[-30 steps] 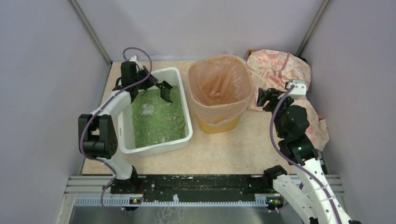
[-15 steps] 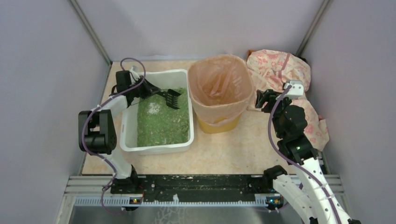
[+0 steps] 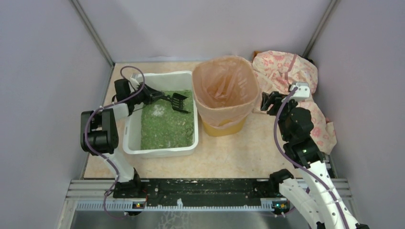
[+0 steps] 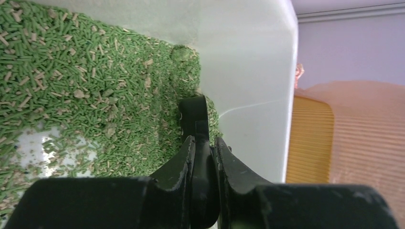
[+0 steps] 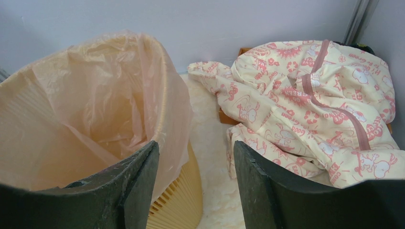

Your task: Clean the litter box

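Change: the left gripper (image 3: 149, 94) has swung nearer over the last second. It has carried the scoop (image 3: 179, 101) head nearer and to the right. The litter box (image 3: 162, 151) has squared up and slid right, closer to the bin (image 3: 224, 125).
Near edge: a black rail (image 3: 200, 188) runs across, with both arm bases on it.
Table: the marbled beige table (image 3: 229, 155) shows between the rail and the box.
Litter box: a white tub sits left of centre, its right wall just beside the bin; contact cannot be told.
Litter: green pellets (image 3: 167, 128) cover the floor, apart from a bare white patch (image 3: 157, 110) toward the far end.
Right gripper: the right gripper (image 3: 267, 101) has its fingers apart and holds nothing. It hangs just right of the bin and looks over the rim and the cloth (image 3: 286, 67).
Left gripper: the jaws are clamped on the scoop's black handle, over the far left of the box.
Scoop: the slotted black head is low over the far right of the pellets. The wrist view puts its tip down by the right wall.
Clump: a rounded greenish clump (image 4: 180, 53) lies against that wall, just beyond the scoop tip.
Bin: a yellow ribbed bin lined with a peach bag (image 3: 222, 86), its mouth open.
Cloth: a cream, pink-printed bundle fills the far right corner.
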You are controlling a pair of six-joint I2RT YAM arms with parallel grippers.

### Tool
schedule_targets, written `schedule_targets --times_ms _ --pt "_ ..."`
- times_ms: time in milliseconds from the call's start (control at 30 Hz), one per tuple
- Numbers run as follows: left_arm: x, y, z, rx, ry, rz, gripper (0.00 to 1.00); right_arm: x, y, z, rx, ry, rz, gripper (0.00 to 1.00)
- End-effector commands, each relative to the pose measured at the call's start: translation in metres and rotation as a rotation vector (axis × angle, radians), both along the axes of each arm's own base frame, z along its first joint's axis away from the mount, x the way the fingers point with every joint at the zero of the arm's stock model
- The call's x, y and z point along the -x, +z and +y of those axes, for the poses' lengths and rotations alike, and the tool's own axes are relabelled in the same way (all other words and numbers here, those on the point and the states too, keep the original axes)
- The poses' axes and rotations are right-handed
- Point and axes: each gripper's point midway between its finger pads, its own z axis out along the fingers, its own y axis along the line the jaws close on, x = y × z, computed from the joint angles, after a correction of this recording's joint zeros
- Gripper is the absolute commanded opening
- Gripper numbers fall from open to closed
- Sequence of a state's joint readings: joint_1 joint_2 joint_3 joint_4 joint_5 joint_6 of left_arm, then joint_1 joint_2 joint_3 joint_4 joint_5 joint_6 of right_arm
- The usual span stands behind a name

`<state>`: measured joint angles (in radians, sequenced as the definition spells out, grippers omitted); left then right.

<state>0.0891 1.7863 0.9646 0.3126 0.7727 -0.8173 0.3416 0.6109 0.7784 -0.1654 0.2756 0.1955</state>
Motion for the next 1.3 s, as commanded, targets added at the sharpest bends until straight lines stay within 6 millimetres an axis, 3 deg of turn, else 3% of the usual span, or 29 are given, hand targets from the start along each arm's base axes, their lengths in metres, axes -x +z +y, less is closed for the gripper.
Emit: schedule_targets --times_ms 0,167,533,767,1033,1267 --pt "0.012 0.033 -0.009 0.152 -0.077 -0.054 0.0 0.0 0.01 0.0 -0.024 0.002 -0.036 0.59" --pt "0.02 0.038 0.008 0.172 -0.047 -0.067 0.0 0.0 0.008 0.001 -0.025 0.007 -0.033 0.59" --pt "0.048 0.07 0.046 0.243 0.04 -0.172 0.0 -0.001 0.008 0.002 -0.027 0.008 -0.034 0.59" --pt "0.064 0.069 0.063 0.261 0.08 -0.179 0.0 -0.001 0.004 0.003 -0.024 0.011 -0.026 0.59" --pt "0.063 0.076 0.078 0.143 0.122 -0.195 0.0 -0.001 0.003 0.002 -0.023 0.007 -0.022 0.59" --pt "0.071 0.081 0.087 0.177 0.121 -0.206 0.0 -0.001 -0.001 0.003 -0.027 0.012 -0.016 0.58"
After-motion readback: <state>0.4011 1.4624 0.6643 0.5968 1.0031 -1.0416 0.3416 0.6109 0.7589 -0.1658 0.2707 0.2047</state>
